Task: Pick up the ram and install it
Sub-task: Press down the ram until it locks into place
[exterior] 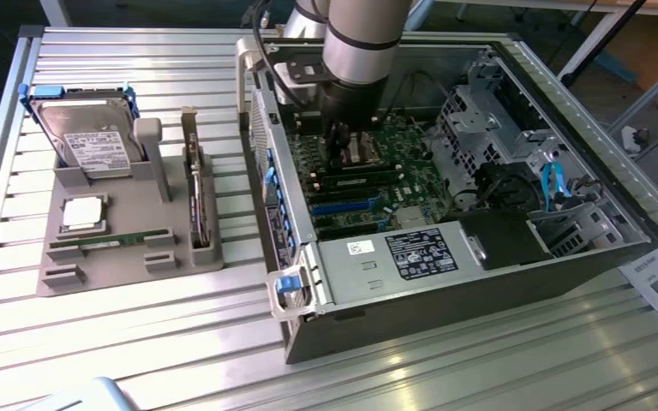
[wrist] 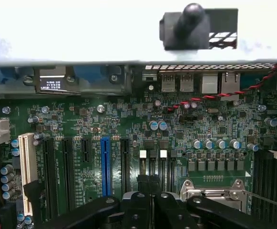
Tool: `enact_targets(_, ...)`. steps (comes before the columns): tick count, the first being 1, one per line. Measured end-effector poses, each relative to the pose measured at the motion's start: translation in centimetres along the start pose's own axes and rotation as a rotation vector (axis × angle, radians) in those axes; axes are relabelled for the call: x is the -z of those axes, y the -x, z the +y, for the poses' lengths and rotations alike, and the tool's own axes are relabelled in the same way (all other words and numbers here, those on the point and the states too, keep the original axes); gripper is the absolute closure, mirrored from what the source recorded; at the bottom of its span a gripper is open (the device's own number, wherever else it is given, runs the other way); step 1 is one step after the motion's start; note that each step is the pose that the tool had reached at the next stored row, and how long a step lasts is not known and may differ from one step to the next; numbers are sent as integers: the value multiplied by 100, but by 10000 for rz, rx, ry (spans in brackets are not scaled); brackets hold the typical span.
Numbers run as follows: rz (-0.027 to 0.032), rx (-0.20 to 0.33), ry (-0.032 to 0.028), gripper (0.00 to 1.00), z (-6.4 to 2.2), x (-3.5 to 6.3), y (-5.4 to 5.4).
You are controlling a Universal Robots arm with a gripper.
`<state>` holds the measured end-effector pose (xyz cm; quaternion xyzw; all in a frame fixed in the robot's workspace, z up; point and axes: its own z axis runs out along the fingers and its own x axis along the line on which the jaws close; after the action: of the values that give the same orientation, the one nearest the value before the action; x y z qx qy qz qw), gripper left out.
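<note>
Slatted metal counter [exterior: 134, 342], open PC case [exterior: 444, 282] lying on its side, grey parts tray [exterior: 123, 214] on the exterior view's left. Claw [wrist: 148, 202] is down inside the case over the motherboard [wrist: 105, 124], fingers closed on a thin ram stick. Just ahead of the fingertips: the memory slots with their white latches, and the metal CPU socket frame [wrist: 214, 191] right beside. In the exterior view the arm [exterior: 358, 51] drops straight down onto the board's middle. Further out, more memory slots [wrist: 271, 183] sit at the board's edge; can't tell from here whether a stick is seated in them. On the tray: another ram [exterior: 110, 243], a thin green stick, lies flat in its groove, well apart from the claw. Next to it a silver processor [exterior: 83, 212], hard drive [exterior: 83, 133] standing at the back, dark expansion card [exterior: 200, 201] upright in its slot. Judgement: ram pick done, one groove in the tray is empty, and the claw is at the board with its stick. Next move would call for seating the stick in its memory slot; the slot is narrow, so alignment matters.
</note>
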<state>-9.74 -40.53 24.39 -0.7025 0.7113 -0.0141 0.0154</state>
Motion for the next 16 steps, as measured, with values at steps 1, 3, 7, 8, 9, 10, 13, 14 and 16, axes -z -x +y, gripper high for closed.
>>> enact_targets(1,1,0,96,90,-16,-1,0)
enact_targets(3,1,1,231,90,-39,-2,0)
enact_targets(7,3,0,243,90,-41,-2,0)
enact_targets(8,4,0,243,90,-41,-1,0)
enact_targets(9,4,-1,244,90,-37,-2,0)
enact_targets(10,2,0,242,90,-27,-4,1)
enact_targets(13,4,1,244,90,-8,-5,0)
enact_targets(14,4,1,243,90,-7,-5,0)
enact_targets(16,1,1,242,90,-6,-20,0)
